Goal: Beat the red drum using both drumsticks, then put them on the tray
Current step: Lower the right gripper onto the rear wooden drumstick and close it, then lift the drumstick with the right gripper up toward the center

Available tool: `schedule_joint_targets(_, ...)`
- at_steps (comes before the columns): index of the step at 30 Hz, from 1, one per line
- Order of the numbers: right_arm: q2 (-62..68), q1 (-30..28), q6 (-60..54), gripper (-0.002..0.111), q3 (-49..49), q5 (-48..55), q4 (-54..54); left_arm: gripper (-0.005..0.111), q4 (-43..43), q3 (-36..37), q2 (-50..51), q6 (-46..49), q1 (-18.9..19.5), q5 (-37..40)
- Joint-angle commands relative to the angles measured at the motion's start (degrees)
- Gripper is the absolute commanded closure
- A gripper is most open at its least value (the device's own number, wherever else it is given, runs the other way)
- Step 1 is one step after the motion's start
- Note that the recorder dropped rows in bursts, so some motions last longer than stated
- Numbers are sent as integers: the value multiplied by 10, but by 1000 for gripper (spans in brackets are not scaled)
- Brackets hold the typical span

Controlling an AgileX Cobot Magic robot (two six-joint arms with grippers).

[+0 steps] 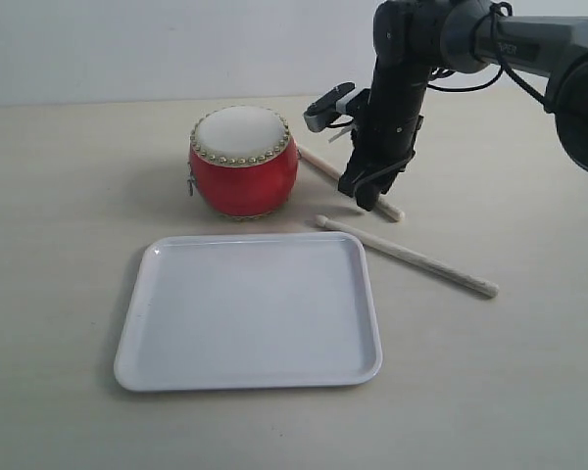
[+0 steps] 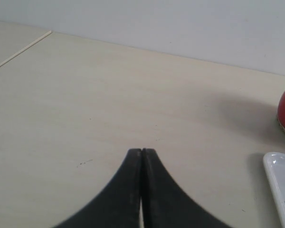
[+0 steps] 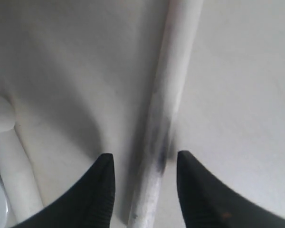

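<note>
Hand (image 3: 142, 160) spread astride drumstick (image 3: 173, 85), second drumstick (image 3: 12, 156) beside

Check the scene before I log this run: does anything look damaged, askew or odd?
Only a dark smudge on the drumstick that the open right gripper straddles; the red drum stands upright.

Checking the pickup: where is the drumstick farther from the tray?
Exterior view: that drumstick lies just right of the red drum, behind the other drumstick, between the right arm's open jaws.
</note>
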Motion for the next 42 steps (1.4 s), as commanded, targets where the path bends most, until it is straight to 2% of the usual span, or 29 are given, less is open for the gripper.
schedule_joint_targets(1,0,-1,3,66,-4,-5,-5,107,-4,2,-4,0,1,-3)
schedule_joint_targets(18,11,-1,46,70,-4,-1,-5,107,-4,2,-4,0,1,-3)
schedule_joint_targets(24,11,-1,77,108,-4,11,-5,107,-4,2,-4,0,1,-3)
schedule_joint_targets(29,-5,-1,142,108,-4,11,-25,107,-4,2,-4,0,1,-3)
schedule_joint_targets(32,-57,-1,214,108,-4,7,-100,107,-4,2,-4,0,1,-3)
schedule_joint_targets(34,-104,-1,219,108,-4,14,-111,107,-4,2,-4,0,1,-3)
schedule_joint_targets(38,-198,-1,228,108,15,20,-72,107,-4,2,-4,0,1,-3)
schedule_joint_targets(42,-292,-1,202,108,114,-22,-14,107,-4,2,-4,0,1,-3)
